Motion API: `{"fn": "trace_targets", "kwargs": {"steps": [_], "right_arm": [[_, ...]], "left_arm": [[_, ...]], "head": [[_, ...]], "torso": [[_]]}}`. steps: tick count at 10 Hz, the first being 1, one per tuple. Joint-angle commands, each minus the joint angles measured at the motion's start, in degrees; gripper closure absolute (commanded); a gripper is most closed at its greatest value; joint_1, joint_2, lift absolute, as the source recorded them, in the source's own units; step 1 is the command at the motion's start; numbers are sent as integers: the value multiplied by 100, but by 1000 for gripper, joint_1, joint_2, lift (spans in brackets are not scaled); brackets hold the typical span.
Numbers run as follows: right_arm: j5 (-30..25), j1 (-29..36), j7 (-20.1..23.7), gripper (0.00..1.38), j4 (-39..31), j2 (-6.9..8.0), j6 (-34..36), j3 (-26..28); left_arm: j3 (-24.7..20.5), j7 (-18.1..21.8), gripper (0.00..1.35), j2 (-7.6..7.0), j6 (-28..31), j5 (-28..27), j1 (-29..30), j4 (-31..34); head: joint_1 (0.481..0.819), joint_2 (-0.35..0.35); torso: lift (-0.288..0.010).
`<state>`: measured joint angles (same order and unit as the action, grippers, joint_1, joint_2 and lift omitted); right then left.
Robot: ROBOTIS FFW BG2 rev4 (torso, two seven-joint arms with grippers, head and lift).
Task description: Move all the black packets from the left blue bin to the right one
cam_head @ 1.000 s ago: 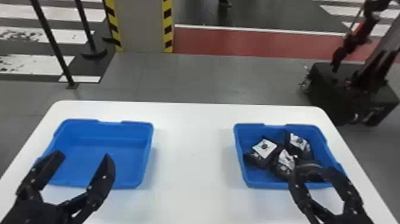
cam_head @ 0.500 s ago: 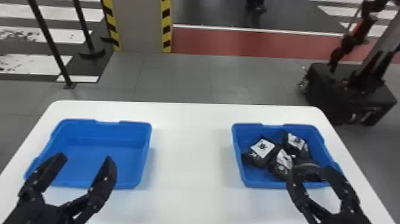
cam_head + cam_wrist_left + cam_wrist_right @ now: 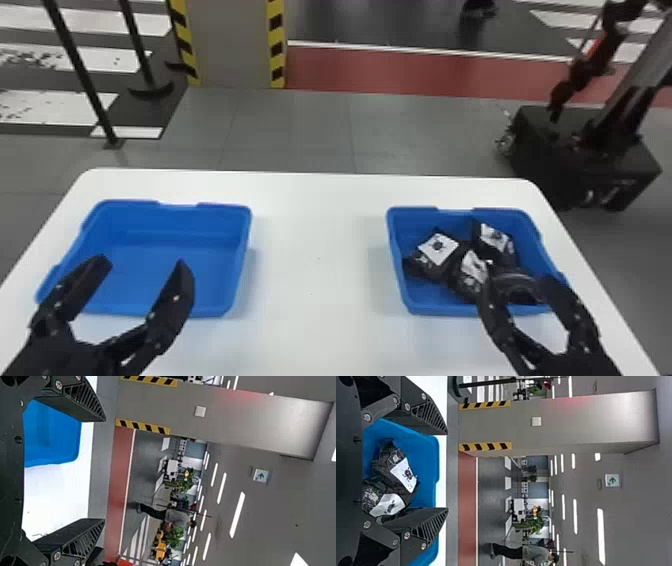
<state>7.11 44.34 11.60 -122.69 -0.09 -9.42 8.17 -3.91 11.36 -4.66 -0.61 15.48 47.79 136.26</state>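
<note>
on the white table (image 3: 320, 300), we have the black packets (image 3: 436, 250) lying together in the right blue bin (image 3: 394, 245), toward the far right corner. the left blue bin (image 3: 165, 240) sits toward the far left corner. we hold our left gripper (image 3: 144, 264) at that bin's near wall, claw wide; our right gripper (image 3: 519, 281) is at the packets' bin's near wall, its claw part open.

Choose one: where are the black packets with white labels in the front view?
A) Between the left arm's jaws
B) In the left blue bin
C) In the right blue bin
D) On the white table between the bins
C: the black packets lie bunched together inside the walls of the right blue bin.
</note>
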Motion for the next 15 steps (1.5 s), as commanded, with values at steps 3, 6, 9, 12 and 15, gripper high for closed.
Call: {"fn": "trace_targets", "kwargs": {"steps": [3,6,9,12,15], "right_arm": [[10,-19,0,367,-42,14,0,0],[10,-19,0,371,-42,14,0,0],[19,-19,0,371,-28,14,0,0],[54,-19,0,369,28,14,14,-53],[54,-19,0,371,14,14,0,-61]], "left_arm": [[22,6,133,-9,-38,34,-12,-49],[39,24,133,-18,-38,69,-26,-63],[57,24,133,-18,-24,95,-41,-91],[66,24,133,-18,-10,130,-12,-105],[75,24,133,-26,-10,139,-12,-105]], "head": [[695,-82],[695,-83],[695,-87],[695,-86],[695,-83]], "torso": [[-110],[-110],[-110],[-110],[-110]]}}
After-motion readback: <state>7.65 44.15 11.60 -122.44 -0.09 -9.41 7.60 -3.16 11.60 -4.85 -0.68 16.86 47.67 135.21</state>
